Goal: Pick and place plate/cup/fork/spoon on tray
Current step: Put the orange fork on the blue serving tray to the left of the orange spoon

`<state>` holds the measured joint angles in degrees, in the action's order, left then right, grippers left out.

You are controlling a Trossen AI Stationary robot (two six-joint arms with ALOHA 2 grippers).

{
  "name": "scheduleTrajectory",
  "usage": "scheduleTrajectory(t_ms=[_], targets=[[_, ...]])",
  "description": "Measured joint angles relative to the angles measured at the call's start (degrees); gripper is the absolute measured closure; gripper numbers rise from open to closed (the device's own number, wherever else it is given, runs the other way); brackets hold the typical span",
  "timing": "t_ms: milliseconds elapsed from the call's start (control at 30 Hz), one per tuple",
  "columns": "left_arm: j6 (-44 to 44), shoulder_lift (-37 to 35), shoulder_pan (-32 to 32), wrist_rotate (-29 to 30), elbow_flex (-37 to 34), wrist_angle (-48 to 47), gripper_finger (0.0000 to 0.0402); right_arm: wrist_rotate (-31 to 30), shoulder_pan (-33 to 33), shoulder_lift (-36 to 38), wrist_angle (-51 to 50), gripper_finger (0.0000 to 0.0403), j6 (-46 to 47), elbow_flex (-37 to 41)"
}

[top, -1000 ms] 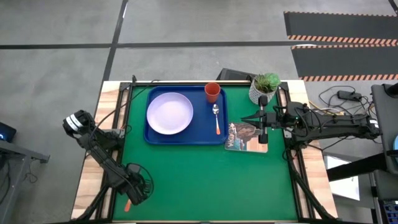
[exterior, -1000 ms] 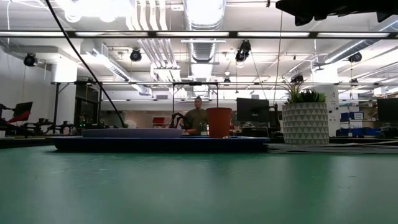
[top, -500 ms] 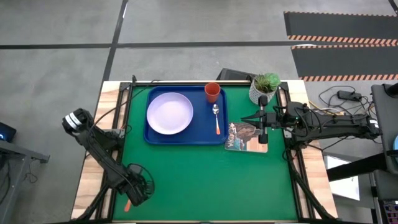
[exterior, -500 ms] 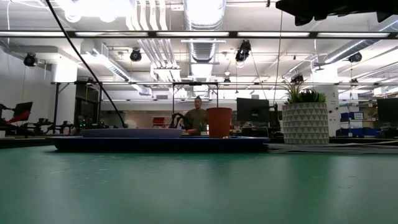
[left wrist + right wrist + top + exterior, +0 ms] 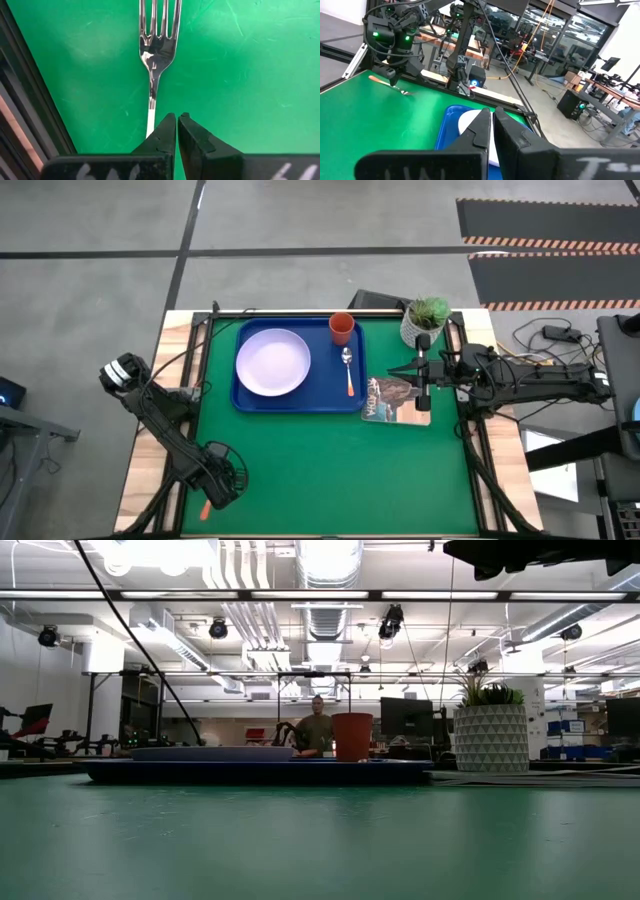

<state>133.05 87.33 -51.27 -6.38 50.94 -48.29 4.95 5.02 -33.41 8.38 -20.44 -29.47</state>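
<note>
Green mat (image 5: 330, 460) covers the counter; blue tray (image 5: 246, 402) sits toward 12 o'clock on it. On the tray: plate (image 5: 273, 362) at the 9 o'clock side, cup (image 5: 341, 328) in the 1 o'clock corner, spoon (image 5: 347, 369) just below the cup, handle pointing to 6 o'clock.

Fork (image 5: 157, 45) is off the tray — lying on the mat at the 7 o'clock corner of the counter, by the counter's edge rail. Left gripper (image 5: 213, 480) is right over it; in the left wrist view the jaws are pinched together with only a hairline gap, tips over the fork's neck where the handle starts. Cannot tell if the handle is actually clamped.

Right gripper (image 5: 421, 372) waits at 3 o'clock over the booklet (image 5: 392, 402), beside the potted plant (image 5: 425, 320). Its jaws are closed, nothing between them.

Low view: a person (image 5: 317, 730) in the room behind the cup.
</note>
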Motion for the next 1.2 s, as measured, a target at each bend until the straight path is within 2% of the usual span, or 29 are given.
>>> scheduleTrajectory(t_ms=[133,433,567,933,1067,1200], targets=[[0.0,0.0,0.0,0.0,-0.3,0.1,0.0382,0.0,0.0,0.0,0.0,0.0394,-0.1,0.0],[0.0,0.7,0.0,0.0,-0.8,0.5,0.0289,0.0,0.0,0.0,0.0,0.0394,-0.1,0.0],[-0.3,1.5,0.0,0.1,-1.5,1.3,0.0267,0.0,0.0,0.0,0.0,0.0394,-0.1,0.0],[-0.4,1.9,0.0,0.3,-1.8,1.5,0.0266,0.0,0.0,0.0,0.0,0.0394,-0.1,0.0],[-0.4,1.9,0.0,0.3,-1.8,1.5,0.0292,0.0,0.0,0.0,0.0,0.0394,-0.2,0.0],[-0.3,1.9,0.0,0.3,-1.8,1.4,0.0339,0.0,0.0,0.0,0.0,0.0394,-0.2,0.0]])
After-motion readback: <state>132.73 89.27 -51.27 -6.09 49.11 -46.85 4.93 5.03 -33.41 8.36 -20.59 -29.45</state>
